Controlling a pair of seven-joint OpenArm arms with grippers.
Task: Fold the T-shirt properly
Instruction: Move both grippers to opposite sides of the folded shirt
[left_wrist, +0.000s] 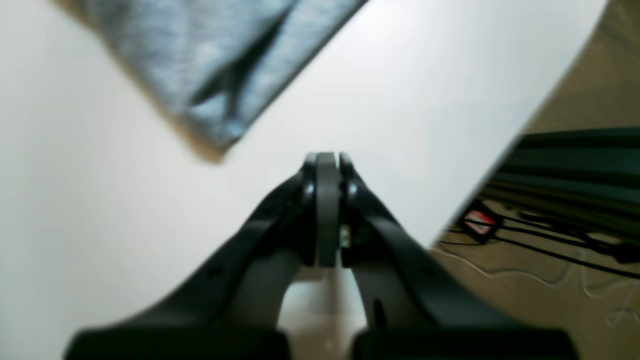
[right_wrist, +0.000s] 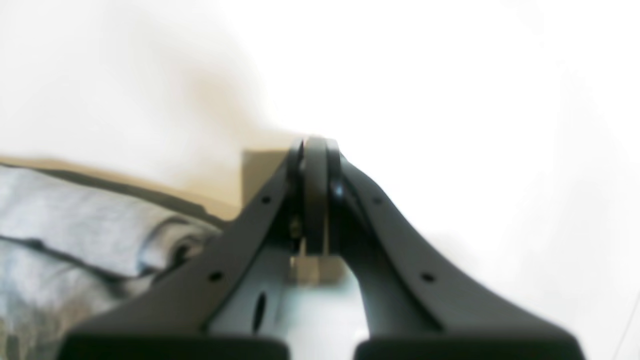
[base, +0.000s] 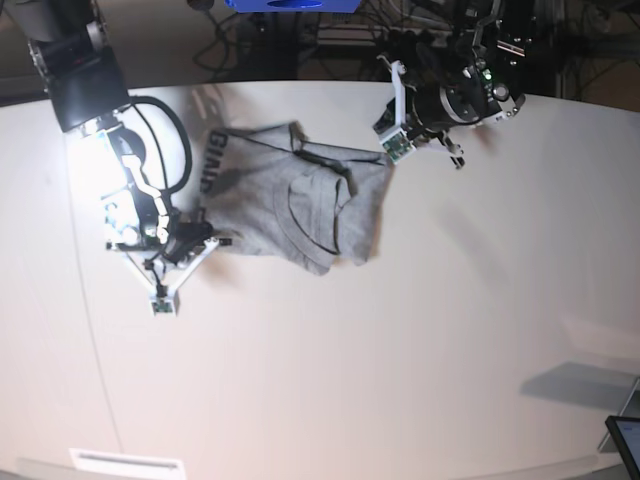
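White counter (base: 400, 350) is filling nearly the whole base view, with dark cabling and frame rails crowding its far edge. On it the T-shirt (base: 290, 205) is lying crumpled in the far half, plain grey mostly up, a strip of black lettering showing at its edge nearest my right arm. Its long axis is running roughly across the counter, from one arm toward the other.

My right pincer (right_wrist: 315, 150) is hovering just beside the lettered edge, its two halves pressed together on nothing; in the right wrist view the cloth is bunching low on that view's left, beside the pincer, not between its tips. My left pincer (left_wrist: 327, 162) is likewise closed and empty, sitting near the opposite end of the shirt, whose corner is lying ahead of it toward the upper left of the left wrist view, apart from the tips.

Both arms are flanking the shirt, and I cannot tell which is nearer. Folding is not yet looking begun: the shirt needs spreading flat first, and I am judging that each pincer must open before taking an edge. No containers are showing anywhere on the counter.
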